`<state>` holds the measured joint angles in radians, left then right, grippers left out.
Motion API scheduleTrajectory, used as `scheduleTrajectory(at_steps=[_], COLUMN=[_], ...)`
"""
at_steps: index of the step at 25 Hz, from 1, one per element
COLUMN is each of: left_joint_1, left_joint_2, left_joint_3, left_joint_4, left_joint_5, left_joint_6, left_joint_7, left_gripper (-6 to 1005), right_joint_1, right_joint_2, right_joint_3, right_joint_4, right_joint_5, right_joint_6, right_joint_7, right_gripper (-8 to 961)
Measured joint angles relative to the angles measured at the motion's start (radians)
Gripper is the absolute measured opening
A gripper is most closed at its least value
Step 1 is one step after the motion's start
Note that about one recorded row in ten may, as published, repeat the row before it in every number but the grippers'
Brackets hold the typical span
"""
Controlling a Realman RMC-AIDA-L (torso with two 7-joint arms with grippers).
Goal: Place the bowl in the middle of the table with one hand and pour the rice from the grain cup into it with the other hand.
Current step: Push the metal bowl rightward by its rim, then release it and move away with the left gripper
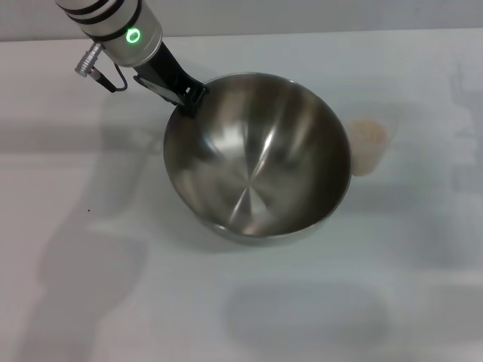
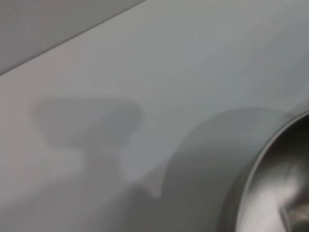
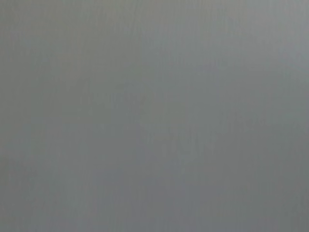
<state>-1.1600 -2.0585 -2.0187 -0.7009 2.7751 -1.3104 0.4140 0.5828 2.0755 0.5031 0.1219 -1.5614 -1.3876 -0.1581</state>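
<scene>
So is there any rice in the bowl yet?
No, the bowl shows only bare steel inside, and the rice sits in the grain cup beside it.

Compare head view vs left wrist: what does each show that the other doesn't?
Head view only: the left gripper clamped on the bowl's far-left rim, the whole empty inside of the bowl, and the grain cup holding rice, standing to the bowl's right, partly hidden behind its rim. The right gripper is out of sight.

Left wrist only: nothing of its own, just a close look at shadows on the tabletop.

Both: the white table and the bowl; the wrist view catches only a slice of the bowl's rim.
</scene>
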Motion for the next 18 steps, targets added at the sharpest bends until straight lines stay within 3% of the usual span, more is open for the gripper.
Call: scheduleTrajectory(at_steps=[4,7,10,16,18], left_joint_1=[0.004,0.008,0.016,0.108,0.181], left_joint_2=[0.001,0.002,0.003,-0.009,-0.012], left_joint_3=[0.000,0.000,0.000,0.005,0.019], left_joint_4=[-0.004,-0.012,-0.033,-0.239,-0.366], left_joint_5=[0.000,0.000,0.001,-0.014,-0.051], left_joint_6=[0.012,0.026,0.037,0.055,0.103], left_joint_7=[-0.001,-0.002,-0.003,-0.005,-0.005], left_gripper=[44,241,304,326,326], right_joint_1=[0.000,0.001,0.002,0.007,0.011], right_joint_2=[0.000,0.000,0.000,0.000,-0.001], right_joint_3=[0.000,0.000,0.000,0.000,0.000], right_joint_4=[0.001,0.001,0.001,-0.001,-0.004], right_joint_5=[0.000,0.000,0.000,0.003,0.004], right_joint_6=[0.000,-0.001,-0.001,-0.001,0.002], right_joint_7=[0.000,0.000,0.000,0.000,0.000], right_gripper=[587,586,586,586,587])
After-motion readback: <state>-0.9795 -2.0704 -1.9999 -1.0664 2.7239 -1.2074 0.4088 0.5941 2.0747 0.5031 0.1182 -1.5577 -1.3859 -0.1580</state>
